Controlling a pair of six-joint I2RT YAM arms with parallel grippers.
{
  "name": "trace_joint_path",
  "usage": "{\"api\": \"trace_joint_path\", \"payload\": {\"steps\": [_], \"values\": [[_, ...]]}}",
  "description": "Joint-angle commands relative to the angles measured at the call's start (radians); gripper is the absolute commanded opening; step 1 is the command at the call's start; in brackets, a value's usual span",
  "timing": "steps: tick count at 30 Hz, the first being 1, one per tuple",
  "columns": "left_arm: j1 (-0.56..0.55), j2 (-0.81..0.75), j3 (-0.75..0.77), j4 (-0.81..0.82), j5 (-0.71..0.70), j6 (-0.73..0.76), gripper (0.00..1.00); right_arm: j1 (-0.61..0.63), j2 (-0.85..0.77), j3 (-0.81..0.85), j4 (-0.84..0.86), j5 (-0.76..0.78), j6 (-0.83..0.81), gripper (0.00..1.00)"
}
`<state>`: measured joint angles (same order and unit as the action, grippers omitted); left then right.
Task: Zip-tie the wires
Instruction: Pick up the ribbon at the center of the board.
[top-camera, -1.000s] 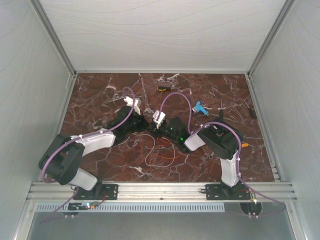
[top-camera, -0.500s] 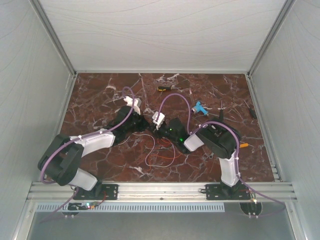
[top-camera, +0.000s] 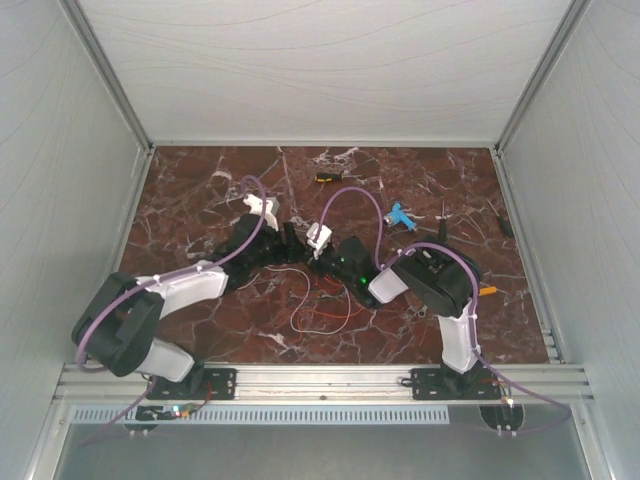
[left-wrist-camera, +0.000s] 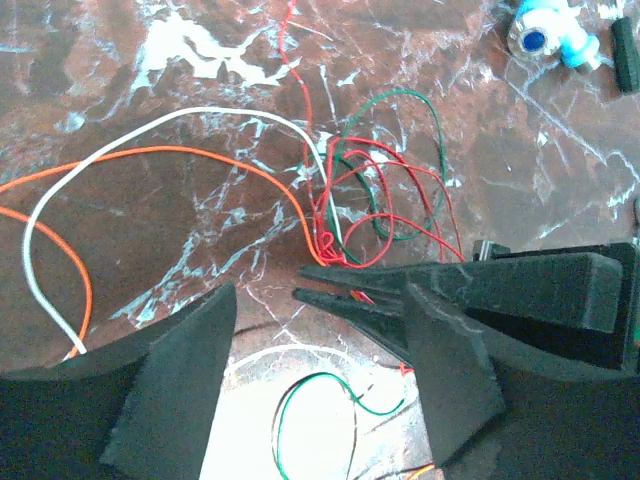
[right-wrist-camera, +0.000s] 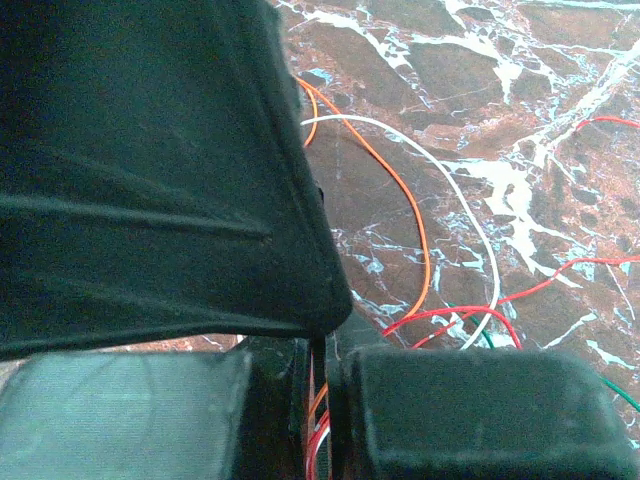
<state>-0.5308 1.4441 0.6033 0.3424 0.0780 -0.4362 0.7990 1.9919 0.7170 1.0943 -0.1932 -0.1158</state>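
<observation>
Pincers meet around the middle of the surface (top-camera: 200, 200), and loose loops of the wires (left-wrist-camera: 330, 235) trail from them toward the near edge. In the left wrist view the left pincer (left-wrist-camera: 322, 320) stands with its jaws apart and nothing between them but the tips of the other arm's fingers, which poke in from the right. The right pincer (right-wrist-camera: 318, 365) is closed, and its own camera shows orange and red strands running up out of the narrow slit between its fingers, so it is clamped on the wires. Just beyond those tips the red, white, orange and green strands gather into a tight knot-like bunch. From there they fan out in wide curls, white and orange sweeping left, red and green looping right. The gathered stretch seems to run away from the left pincer, roughly along its reach and across the right pincer's fingers, though the exact angle is hard to judge. Farther on, toward the far edge, lie a blue fitting (left-wrist-camera: 550, 35) and a black-and-yellow tool (top-camera: 325, 178). No zip tie shows in either pincer. Since the right arm holds the bunch, the free left arm looks the one to bring the strip around it.
</observation>
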Motion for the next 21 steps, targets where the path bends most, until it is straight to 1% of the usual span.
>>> {"api": "trace_joint_path", "payload": {"steps": [1,2,3,4,5,7,9,11,14,15,17,19,21], "values": [[-0.009,-0.076,-0.033,0.053,-0.076,-0.023,0.77,0.003,0.02,-0.018,0.121,0.022,0.026,0.0],[-0.009,-0.098,-0.051,0.059,-0.097,-0.029,0.83,0.002,0.019,-0.022,0.128,0.031,0.031,0.0],[-0.009,-0.121,-0.07,0.071,-0.119,-0.034,0.87,0.002,0.019,-0.022,0.132,0.041,0.037,0.0],[-0.009,-0.14,-0.095,0.087,-0.133,-0.038,0.89,0.0,0.018,-0.022,0.135,0.051,0.044,0.0],[-0.009,-0.159,-0.121,0.112,-0.139,-0.039,0.9,-0.002,0.016,-0.024,0.136,0.061,0.053,0.0],[-0.009,-0.177,-0.163,0.164,-0.136,-0.035,0.88,-0.005,0.01,-0.025,0.148,0.065,0.077,0.0],[-0.01,-0.18,-0.216,0.252,-0.137,-0.036,0.88,-0.007,0.006,-0.027,0.158,0.071,0.105,0.0],[-0.011,-0.181,-0.314,0.429,-0.14,-0.033,0.87,-0.012,0.002,-0.03,0.166,0.08,0.133,0.0],[-0.011,-0.144,-0.442,0.753,-0.107,0.022,0.81,-0.024,0.006,-0.037,0.195,0.08,0.184,0.0],[-0.013,-0.113,-0.482,0.914,-0.087,0.056,0.79,-0.029,0.009,-0.041,0.206,0.078,0.203,0.0],[-0.014,-0.018,-0.541,1.122,-0.045,0.112,0.73,-0.04,0.018,-0.043,0.224,0.067,0.242,0.0],[-0.02,0.069,-0.55,1.226,-0.001,0.13,0.68,-0.045,0.023,-0.045,0.239,0.061,0.26,0.0],[-0.039,0.135,-0.536,1.283,0.015,0.133,0.66,-0.047,0.027,-0.045,0.241,0.055,0.263,0.0]]}}
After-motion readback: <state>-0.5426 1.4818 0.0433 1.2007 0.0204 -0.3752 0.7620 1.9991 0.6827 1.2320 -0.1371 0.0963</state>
